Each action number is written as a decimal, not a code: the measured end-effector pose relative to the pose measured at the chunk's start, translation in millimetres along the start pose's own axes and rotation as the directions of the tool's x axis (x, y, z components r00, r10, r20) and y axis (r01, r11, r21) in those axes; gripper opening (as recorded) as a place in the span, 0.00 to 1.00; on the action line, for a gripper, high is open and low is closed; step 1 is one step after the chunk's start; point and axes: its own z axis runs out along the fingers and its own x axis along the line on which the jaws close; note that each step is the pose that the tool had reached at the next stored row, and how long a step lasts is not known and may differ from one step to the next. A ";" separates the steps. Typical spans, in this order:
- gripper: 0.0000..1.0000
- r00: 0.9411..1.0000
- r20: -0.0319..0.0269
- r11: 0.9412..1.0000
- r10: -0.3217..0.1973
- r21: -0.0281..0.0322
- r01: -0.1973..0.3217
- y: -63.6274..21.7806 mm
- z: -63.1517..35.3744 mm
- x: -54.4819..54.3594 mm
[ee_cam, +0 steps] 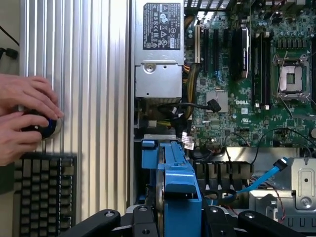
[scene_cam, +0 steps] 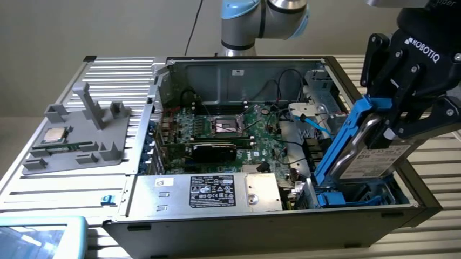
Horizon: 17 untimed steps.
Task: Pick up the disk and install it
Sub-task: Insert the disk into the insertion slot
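The disk (scene_cam: 368,159) is a silver-grey hard drive in a blue carrier frame, with a white label facing out. It hangs tilted on its edge above the blue drive bay (scene_cam: 354,197), in the corner of the open computer case (scene_cam: 252,229) on the exterior view's right. My black gripper (scene_cam: 402,127) is shut on the disk's upper end, one finger on each flat face. In the wrist view the disk's blue carrier (ee_cam: 178,183) runs out from between my gripper (ee_cam: 177,220) toward the bay below.
The motherboard (scene_cam: 230,129) and a silver power supply box (scene_cam: 216,191) fill the case. A blue cable (ee_cam: 261,180) lies beside the bay. A grey fixture (scene_cam: 79,141) holds a small CPU chip (scene_cam: 56,135). A person's hands (ee_cam: 27,118) rest beside a keyboard (ee_cam: 44,195).
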 end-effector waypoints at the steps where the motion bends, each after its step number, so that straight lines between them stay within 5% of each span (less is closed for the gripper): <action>1: 0.37 1.000 0.001 1.000 0.002 0.000 -0.002 0.0 0.7 0.1; 8: 0.37 1.000 0.014 1.000 0.013 0.000 -0.013 -0.1 5.0 0.5; 17: 0.37 1.000 0.014 1.000 0.014 0.000 -0.014 -0.3 7.6 0.6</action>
